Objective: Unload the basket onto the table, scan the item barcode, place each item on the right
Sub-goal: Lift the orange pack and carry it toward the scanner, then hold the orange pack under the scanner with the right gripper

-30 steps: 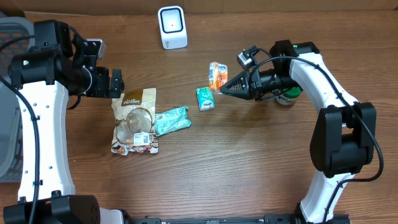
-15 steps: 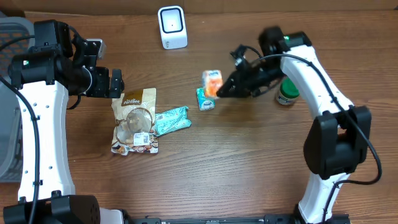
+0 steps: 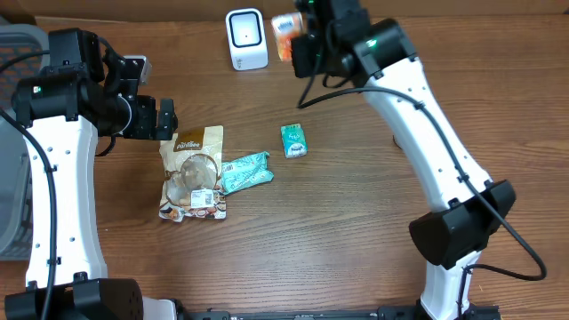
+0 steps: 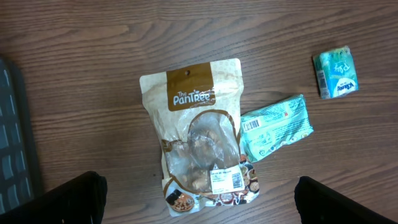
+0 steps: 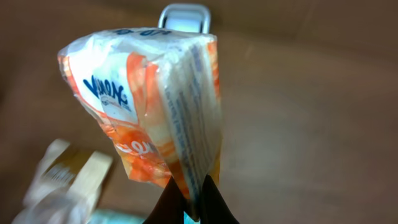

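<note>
Orange tissue pack [image 3: 284, 24] hangs above the far edge of the worktop [image 3: 356, 222], lifted off the wood and just to the right of the white scanner [image 3: 246, 38], which stands upright near the middle of that far edge. The right gripper [image 3: 300, 28] has its fingers pressed together on the pack. In the right wrist view the two dark fingertips [image 5: 173, 200] pinch the wrapper's lower seam, and the pack rises from them, orange and white with blue lettering, with the top of the scanner blurred behind it. Whether the barcode faces the scanner cannot be told. The left gripper [image 3: 166, 118] is held over the left part of the worktop with its jaws wide apart and nothing between them; its wrist view shows a dark finger [image 4: 62, 199] in each lower corner. Below it a brown pouch [image 4: 199, 134] with a clear window lies flat, and a teal packet [image 4: 275, 126] lies at the pouch's right side, touching or slightly overlapping it. A green tissue pack [image 3: 294, 140] lies alone nearer the centre of the worktop. A grey basket [image 3: 13, 44] sits at the left edge.
</note>
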